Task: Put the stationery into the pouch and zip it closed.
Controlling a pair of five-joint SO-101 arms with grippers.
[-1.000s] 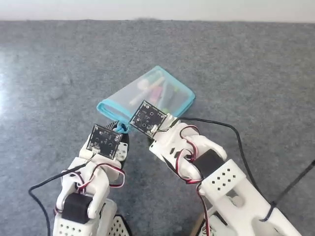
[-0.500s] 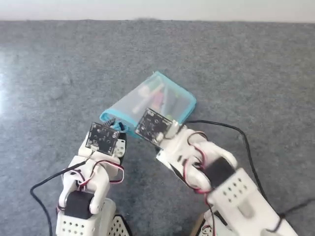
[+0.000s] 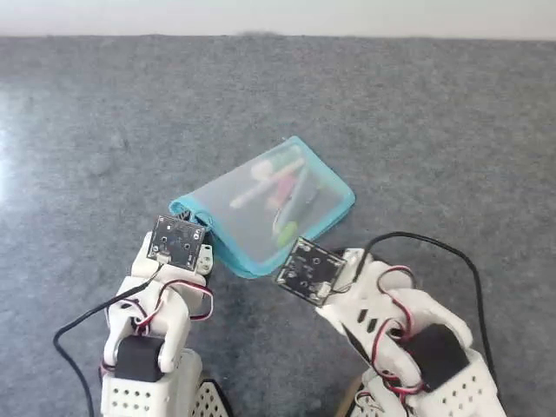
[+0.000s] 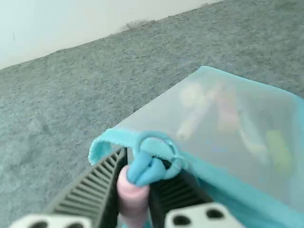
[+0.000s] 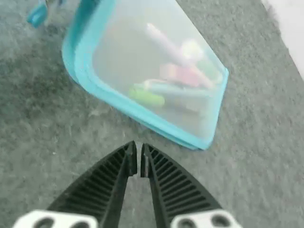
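Left wrist view: zipper pull (image 4: 148, 166) inside left gripper (image 4: 138, 183).

Room over mat (image 3: 434, 113) beyond pouch (image 3: 278, 200), left gripper (image 4: 137, 176) clamping zipper pull (image 4: 151, 167) at corner, right gripper (image 5: 137, 153) nearby

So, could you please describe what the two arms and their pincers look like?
The left arm and right arm are white plastic with black motor blocks, small holes near the base, and loops of red, black and white wire. A thin black cable trails from each. Each wrist carries a dark square circuit board. The left pincer and right pincer have black ribbed fingers on white mounts.
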